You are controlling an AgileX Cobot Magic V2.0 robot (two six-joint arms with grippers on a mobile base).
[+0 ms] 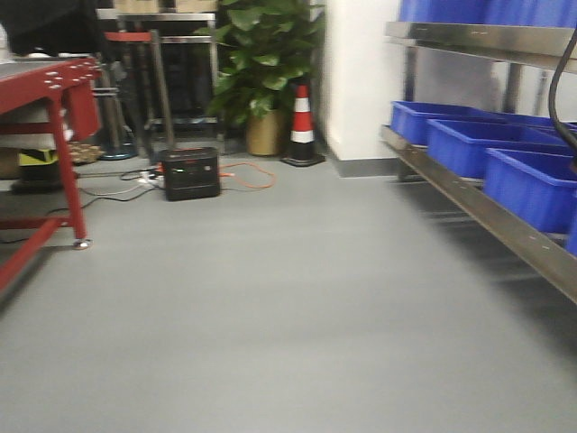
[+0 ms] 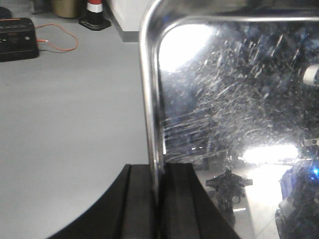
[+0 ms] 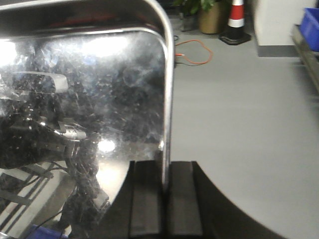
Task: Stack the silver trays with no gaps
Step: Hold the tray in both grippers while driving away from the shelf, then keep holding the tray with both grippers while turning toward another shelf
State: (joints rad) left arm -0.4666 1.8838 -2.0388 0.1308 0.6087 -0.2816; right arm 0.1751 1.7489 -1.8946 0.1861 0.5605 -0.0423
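Apparently one tray (image 2: 239, 109) hung above the floor (image 2: 65, 124), pinched at opposite rims: left gripper (image 2: 155, 199) and right gripper (image 3: 164, 196) each closed tight on the thin edge. Risks: rim sliding out of either grip if arms drifted apart; tilt on lowering, leaving a gap. No second tray in sight.

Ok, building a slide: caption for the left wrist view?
Left jaws closed on the rim of a silver tray, grey floor beyond.
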